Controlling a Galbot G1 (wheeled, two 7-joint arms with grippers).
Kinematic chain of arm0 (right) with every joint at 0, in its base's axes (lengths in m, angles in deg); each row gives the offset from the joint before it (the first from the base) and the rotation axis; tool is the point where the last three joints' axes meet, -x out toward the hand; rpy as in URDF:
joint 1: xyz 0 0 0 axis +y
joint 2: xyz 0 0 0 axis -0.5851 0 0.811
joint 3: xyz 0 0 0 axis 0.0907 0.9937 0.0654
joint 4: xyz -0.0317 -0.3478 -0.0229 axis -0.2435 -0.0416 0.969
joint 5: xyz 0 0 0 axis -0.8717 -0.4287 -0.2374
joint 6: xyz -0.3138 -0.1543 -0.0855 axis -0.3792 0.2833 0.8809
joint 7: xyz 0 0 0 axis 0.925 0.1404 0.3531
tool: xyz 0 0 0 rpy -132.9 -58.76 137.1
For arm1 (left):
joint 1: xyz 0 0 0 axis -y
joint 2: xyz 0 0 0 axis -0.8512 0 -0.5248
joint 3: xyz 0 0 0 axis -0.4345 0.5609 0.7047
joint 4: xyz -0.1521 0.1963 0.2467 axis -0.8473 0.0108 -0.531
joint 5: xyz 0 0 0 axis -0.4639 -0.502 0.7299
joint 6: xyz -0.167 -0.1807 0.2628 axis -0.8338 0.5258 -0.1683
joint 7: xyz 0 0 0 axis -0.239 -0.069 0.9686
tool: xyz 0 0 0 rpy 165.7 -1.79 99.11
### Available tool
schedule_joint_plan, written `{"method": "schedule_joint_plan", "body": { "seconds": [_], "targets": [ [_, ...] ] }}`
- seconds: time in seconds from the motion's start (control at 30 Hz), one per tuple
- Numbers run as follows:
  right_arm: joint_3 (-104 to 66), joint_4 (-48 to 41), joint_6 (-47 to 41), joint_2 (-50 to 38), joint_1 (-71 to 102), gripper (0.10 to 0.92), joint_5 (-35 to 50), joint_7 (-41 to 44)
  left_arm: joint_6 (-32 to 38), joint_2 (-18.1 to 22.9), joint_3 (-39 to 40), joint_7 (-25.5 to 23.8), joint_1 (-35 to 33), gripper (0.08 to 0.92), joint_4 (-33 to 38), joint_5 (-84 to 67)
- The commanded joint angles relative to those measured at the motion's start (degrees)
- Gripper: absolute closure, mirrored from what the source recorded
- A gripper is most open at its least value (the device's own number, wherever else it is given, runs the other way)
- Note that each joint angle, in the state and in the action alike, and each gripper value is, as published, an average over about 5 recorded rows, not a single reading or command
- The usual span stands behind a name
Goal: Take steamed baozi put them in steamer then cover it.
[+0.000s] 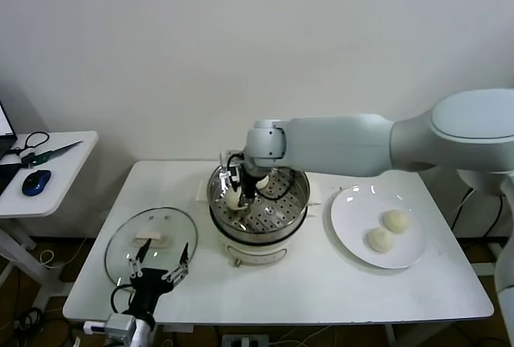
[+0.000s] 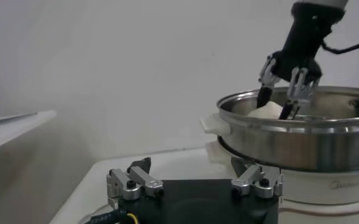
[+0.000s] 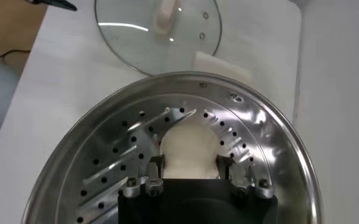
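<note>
The steel steamer [image 1: 277, 212] stands on its white cooker base mid-table. My right gripper [image 1: 235, 192] reaches down inside its left part, shut on a steamed baozi [image 3: 188, 146] whose sides dent between the fingers, low over the perforated floor [image 3: 112, 170]. The same gripper [image 2: 284, 92] and baozi [image 2: 266, 111] show over the steamer rim [image 2: 289, 119]. A second baozi [image 1: 262, 181] peeks out behind the wrist. Two more baozi [image 1: 395, 220] [image 1: 379, 239] lie on the white plate [image 1: 347, 210]. The glass cover [image 1: 136, 255] lies flat at front left. Just in front of it, my left gripper [image 1: 159, 267] stands open and empty.
A white side table [image 1: 48, 162] with a blue mouse [image 1: 35, 181] stands to the left, apart from the work table. The cover [image 3: 136, 36] with its white handle [image 3: 167, 15] lies beyond the steamer's white side grip [image 3: 219, 64]. A wall runs close behind.
</note>
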Motion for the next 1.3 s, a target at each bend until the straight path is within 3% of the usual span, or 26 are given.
{"method": "schedule_joint_plan", "body": {
  "seconds": [0.03,0.27,0.57,0.87,1.1,1.3],
  "targets": [
    [-1.3,-3.0,-0.7,1.6,3.4,0.440,-1.2,-1.5,0.1,0.0,0.1,0.0,0.0,0.177,-0.2,0.0],
    [-1.3,-2.9,0.0,1.5,2.2,0.430,-1.6,-0.5,0.3,0.0,0.0,0.1,-0.4,0.177,0.1,0.0],
    [-0.1,-0.4,8.1,-4.7,-8.4,0.233,-3.6,8.1,0.3,-0.1,-0.1,0.0,-0.7,0.177,0.5,0.0],
    [6.2,6.7,14.2,-24.7,-18.1,0.203,-0.6,19.2,0.5,-0.2,-0.3,0.0,-1.2,0.177,1.1,-0.4],
    [15.4,11.1,16.6,-41.8,-18.5,0.203,-11.0,21.0,0.5,-0.1,-0.7,0.1,-1.2,0.177,1.3,-1.1],
    [14.2,10.6,17.4,-47.9,-11.7,0.203,-18.8,20.4,0.4,0.0,-0.9,0.1,-1.2,0.177,1.6,-1.2]
  ]
}}
